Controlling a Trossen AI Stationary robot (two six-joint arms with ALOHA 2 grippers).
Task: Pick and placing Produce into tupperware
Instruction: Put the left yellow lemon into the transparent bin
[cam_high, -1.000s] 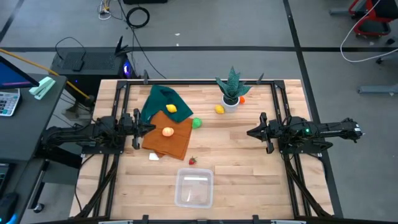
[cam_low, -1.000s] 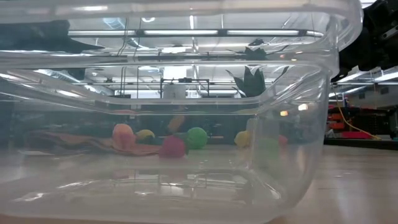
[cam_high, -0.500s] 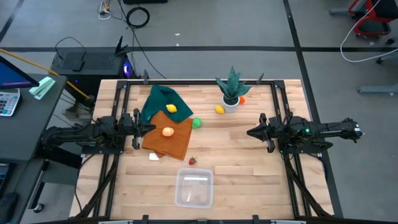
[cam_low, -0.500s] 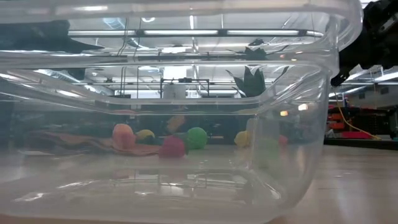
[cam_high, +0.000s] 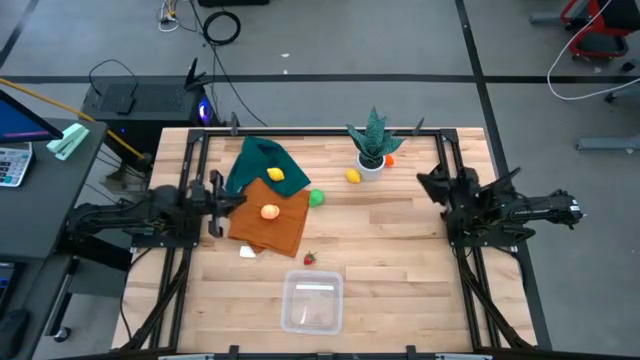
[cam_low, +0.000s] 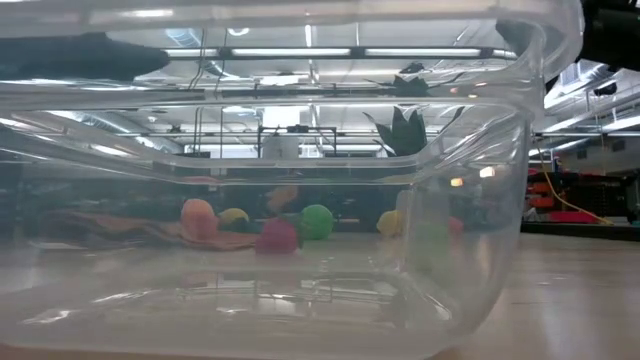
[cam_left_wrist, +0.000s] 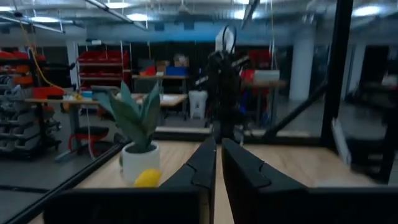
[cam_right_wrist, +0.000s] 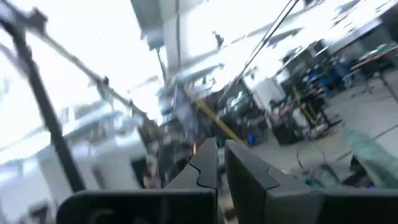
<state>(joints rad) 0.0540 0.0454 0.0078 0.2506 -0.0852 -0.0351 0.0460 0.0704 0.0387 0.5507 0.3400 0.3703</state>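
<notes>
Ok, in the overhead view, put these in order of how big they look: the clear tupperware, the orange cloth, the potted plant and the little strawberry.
Largest to smallest in the high view:
1. orange cloth
2. tupperware, a little smaller than the cloth
3. potted plant
4. strawberry, by far the smallest

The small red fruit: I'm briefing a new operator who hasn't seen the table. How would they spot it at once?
Start at the clear tupperware near the table's front edge. Just behind its rim, on bare wood beside the orange cloth's corner, lies the small red fruit. It is the only red piece, and the produce nearest the container.
</notes>
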